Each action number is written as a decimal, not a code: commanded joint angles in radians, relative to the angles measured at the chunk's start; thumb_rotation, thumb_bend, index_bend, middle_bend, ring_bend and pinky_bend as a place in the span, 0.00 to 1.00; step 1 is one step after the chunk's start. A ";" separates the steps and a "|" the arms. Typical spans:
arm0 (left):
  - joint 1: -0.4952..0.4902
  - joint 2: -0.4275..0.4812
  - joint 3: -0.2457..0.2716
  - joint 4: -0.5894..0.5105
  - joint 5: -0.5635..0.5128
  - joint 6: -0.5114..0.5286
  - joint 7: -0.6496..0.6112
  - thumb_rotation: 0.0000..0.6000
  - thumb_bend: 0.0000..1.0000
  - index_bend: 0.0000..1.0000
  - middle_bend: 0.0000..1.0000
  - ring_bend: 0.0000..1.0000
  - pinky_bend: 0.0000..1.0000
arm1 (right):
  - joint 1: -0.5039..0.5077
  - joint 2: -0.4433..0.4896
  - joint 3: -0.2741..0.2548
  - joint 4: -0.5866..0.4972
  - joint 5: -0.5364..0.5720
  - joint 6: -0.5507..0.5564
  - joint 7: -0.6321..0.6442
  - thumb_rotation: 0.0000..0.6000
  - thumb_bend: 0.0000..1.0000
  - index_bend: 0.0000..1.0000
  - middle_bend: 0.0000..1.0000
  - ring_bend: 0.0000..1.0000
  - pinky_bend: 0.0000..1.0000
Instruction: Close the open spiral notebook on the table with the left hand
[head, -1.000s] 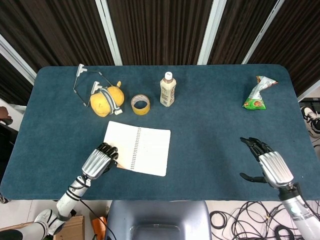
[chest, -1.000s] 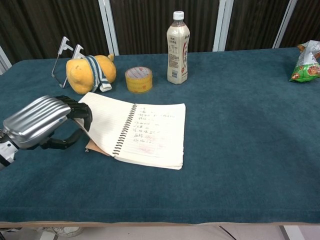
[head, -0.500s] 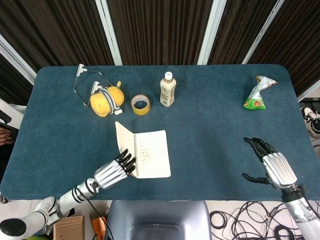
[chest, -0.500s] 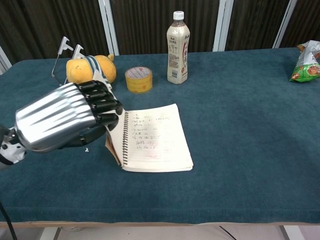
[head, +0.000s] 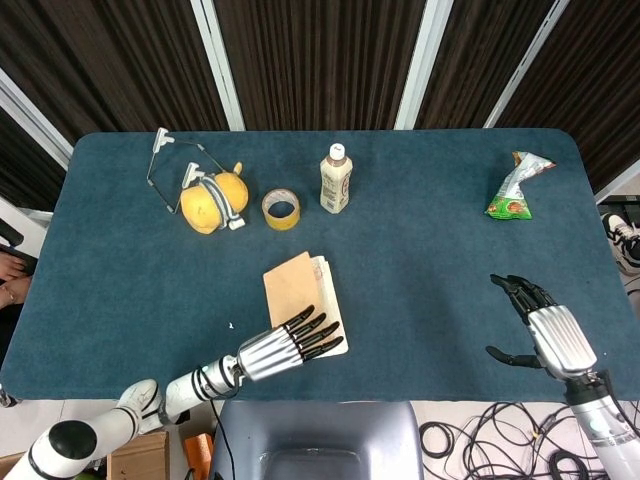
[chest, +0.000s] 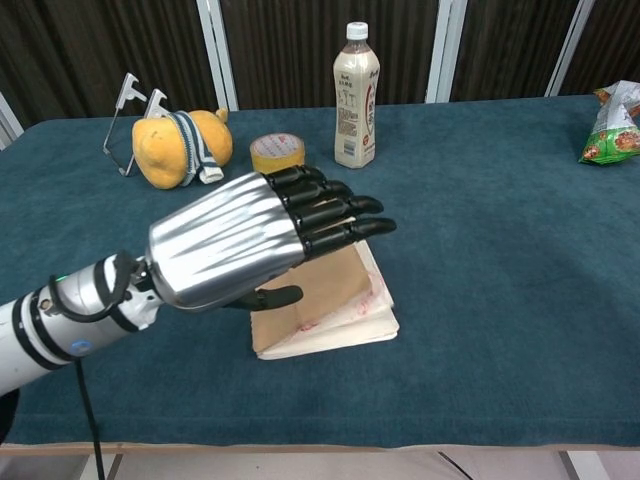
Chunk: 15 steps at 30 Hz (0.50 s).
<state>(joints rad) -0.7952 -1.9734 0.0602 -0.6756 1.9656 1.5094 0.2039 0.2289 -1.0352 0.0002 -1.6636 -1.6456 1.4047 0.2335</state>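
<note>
Notebook: we are seeing the spiral notebook (head: 303, 295) lying low and centre in the head view, brown cover facing up, page edges showing along its right side.
Left hand: we are recording the left hand (head: 283, 347) stretched flat, fingers straight and close together, holding nothing; its fingertips (head: 318, 333) are overlapping the notebook's lower part. They are not touching the cover.
Right hand: the right hand (head: 540, 330) is hovering at lower right, fingers spread, holding nothing, well apart from the notebook.
Desk: the blue desk (head: 440, 250) is carrying a bottle (head: 335, 180), a tape roll (head: 281, 208) and a yellow plush toy (head: 214, 199) in its upper half, with a green snack bag (head: 516, 188) at upper right.
</note>
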 joint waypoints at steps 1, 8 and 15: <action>0.024 -0.047 -0.059 -0.058 -0.121 -0.071 -0.117 1.00 0.25 0.12 0.21 0.21 0.25 | -0.002 0.002 0.000 -0.001 0.000 0.002 0.000 1.00 0.07 0.09 0.15 0.08 0.19; 0.054 0.097 -0.109 -0.412 -0.374 -0.394 -0.157 0.43 0.59 0.10 0.30 0.22 0.18 | -0.002 -0.002 -0.002 0.007 0.000 -0.005 0.007 1.00 0.07 0.09 0.15 0.08 0.19; 0.029 0.168 -0.132 -0.537 -0.548 -0.624 -0.050 0.24 0.76 0.03 0.30 0.12 0.05 | 0.000 -0.007 0.001 0.013 0.004 -0.010 0.009 1.00 0.07 0.09 0.14 0.08 0.19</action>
<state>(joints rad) -0.7579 -1.8501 -0.0491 -1.1510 1.4988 0.9667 0.0927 0.2286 -1.0423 0.0013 -1.6504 -1.6422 1.3948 0.2423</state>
